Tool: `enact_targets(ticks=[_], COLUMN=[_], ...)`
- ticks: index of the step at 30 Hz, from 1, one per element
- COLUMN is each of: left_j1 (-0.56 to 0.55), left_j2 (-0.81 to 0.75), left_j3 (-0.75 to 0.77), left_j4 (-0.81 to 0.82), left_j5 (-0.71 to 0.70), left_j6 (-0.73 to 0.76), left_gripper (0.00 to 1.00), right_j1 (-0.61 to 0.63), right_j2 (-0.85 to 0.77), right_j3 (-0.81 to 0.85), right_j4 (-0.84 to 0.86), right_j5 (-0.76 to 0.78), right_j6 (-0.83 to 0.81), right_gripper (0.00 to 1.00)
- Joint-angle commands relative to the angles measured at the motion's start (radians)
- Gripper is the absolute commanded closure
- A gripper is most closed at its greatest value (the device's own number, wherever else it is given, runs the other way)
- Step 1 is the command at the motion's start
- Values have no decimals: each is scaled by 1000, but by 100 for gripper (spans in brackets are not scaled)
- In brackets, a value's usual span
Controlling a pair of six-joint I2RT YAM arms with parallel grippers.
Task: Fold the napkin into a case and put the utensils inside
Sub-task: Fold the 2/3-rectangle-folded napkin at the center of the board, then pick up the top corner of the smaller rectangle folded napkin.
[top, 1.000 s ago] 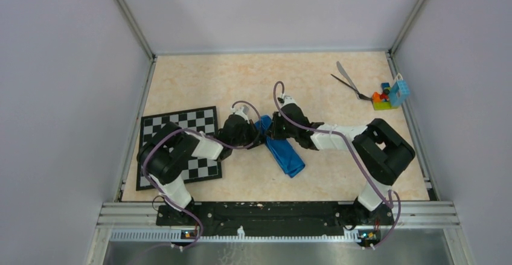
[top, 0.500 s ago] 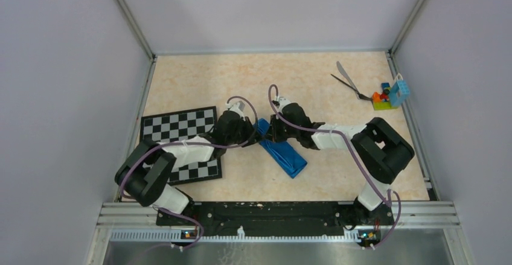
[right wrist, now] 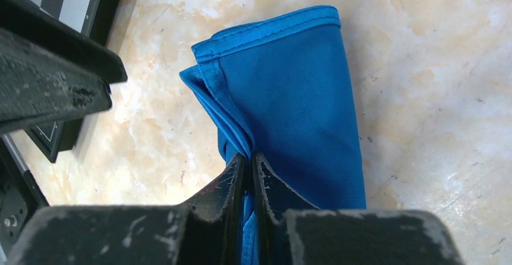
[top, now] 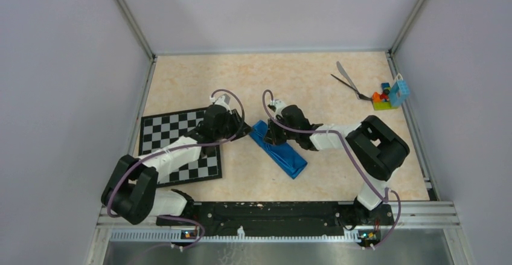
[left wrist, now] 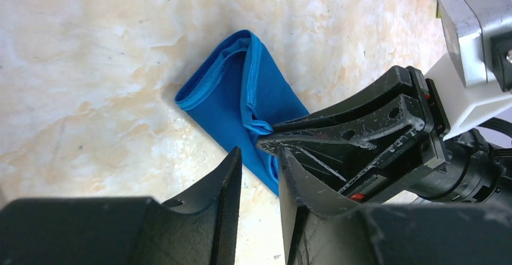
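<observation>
**Overhead view.** Near left, a flat black-and-white checkered board [top: 175,123] lies on the mottled beige, stone-patterned tabletop [top: 199,78], partly beneath the left arm. Just right of it, at mid-table, lies the napkin [top: 285,155], a shiny bright-blue satin-like cloth folded into a narrow oblong. Its long axis runs diagonally: one short end points near-right, the other far-left. The right gripper [right wrist: 249,156] stands over the far-left part, its black fingers pressed together on a stitched hem along the napkin's edge. The left gripper [left wrist: 259,156] hangs just beside that same end, its jaws a little apart with nothing between them. In the far right corner, well apart from the napkin, lie the utensils: a silver-grey piece [top: 342,72] with a flat blade and a thin black piece [top: 349,86], set at an angle to each other, near a cluster of small colourful toy blocks [top: 386,96].

**Wrist views.** Only these show the stacked layers, the seam stitching and the small pucker where the hem is pinched. Only the overhead view shows the napkin's near-right end and the utensils.
</observation>
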Motion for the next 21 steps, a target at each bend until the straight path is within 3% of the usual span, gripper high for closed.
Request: enact_targets(ticks=[1, 21], left_j1=[25, 49], left_j2=[-63, -176], left_j3=[-11, -105], left_j4=[-29, -35], left_j5=[-19, -22], left_j6=[24, 26], left_gripper=[66, 65], right_j1=[-5, 30], right_j2=[0, -94], right_j3=[4, 19], right_j4=[52, 66], right_j5=[-39, 64], right_j6=[-112, -255], right_gripper=[90, 49])
